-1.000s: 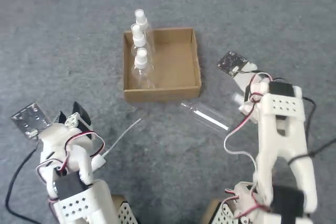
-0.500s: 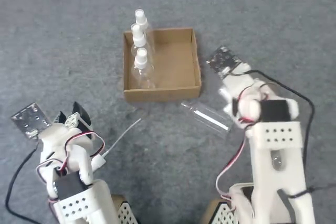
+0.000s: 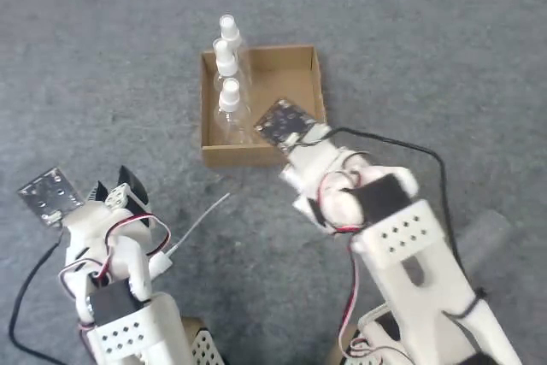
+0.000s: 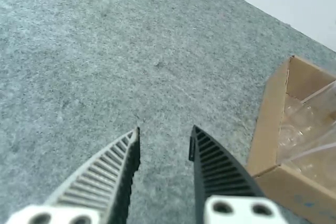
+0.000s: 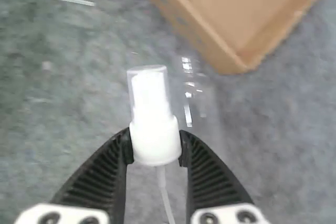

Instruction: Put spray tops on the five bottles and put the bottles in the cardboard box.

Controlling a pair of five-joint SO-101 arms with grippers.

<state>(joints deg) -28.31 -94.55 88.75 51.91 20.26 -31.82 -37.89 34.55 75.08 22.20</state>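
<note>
The right gripper (image 5: 154, 137) is clamped on the collar of a white spray top (image 5: 151, 109), whose thin tube trails back between the jaws. Just past its tips a clear bottle (image 5: 195, 94) lies on its side. Beyond that is the cardboard box (image 5: 239, 22), where three bottles (image 3: 229, 107) with spray tops stand. The left gripper (image 4: 164, 136) is partly open and holds nothing.
</note>
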